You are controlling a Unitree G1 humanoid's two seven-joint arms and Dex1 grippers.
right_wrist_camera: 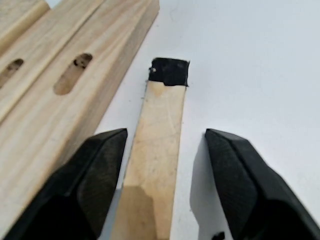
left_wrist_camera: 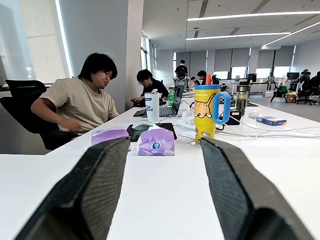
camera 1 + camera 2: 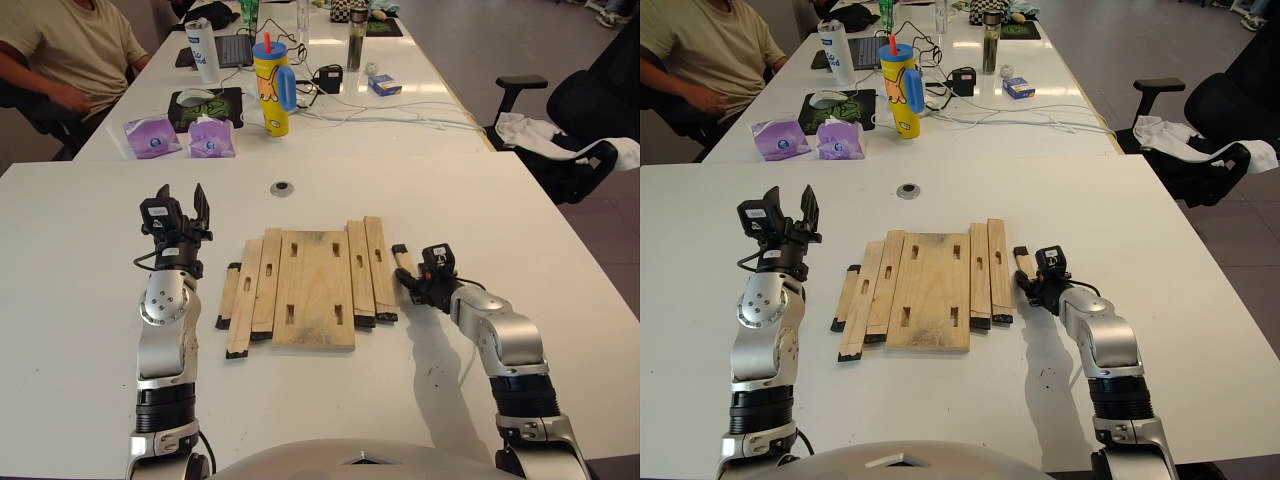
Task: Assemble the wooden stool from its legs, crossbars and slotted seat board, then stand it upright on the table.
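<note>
Right pincer (image 1: 165, 134) astride crossbar (image 1: 158, 150); pale wood, black tip

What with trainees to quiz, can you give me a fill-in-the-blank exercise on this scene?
The right hand has its fingers ____ on either side of the lone wooden piece. That piece's far end is capped in ____. The seat board lies ____ on the table. The left hand holds ____.
Missing words: open; black; flat; nothing.
</note>
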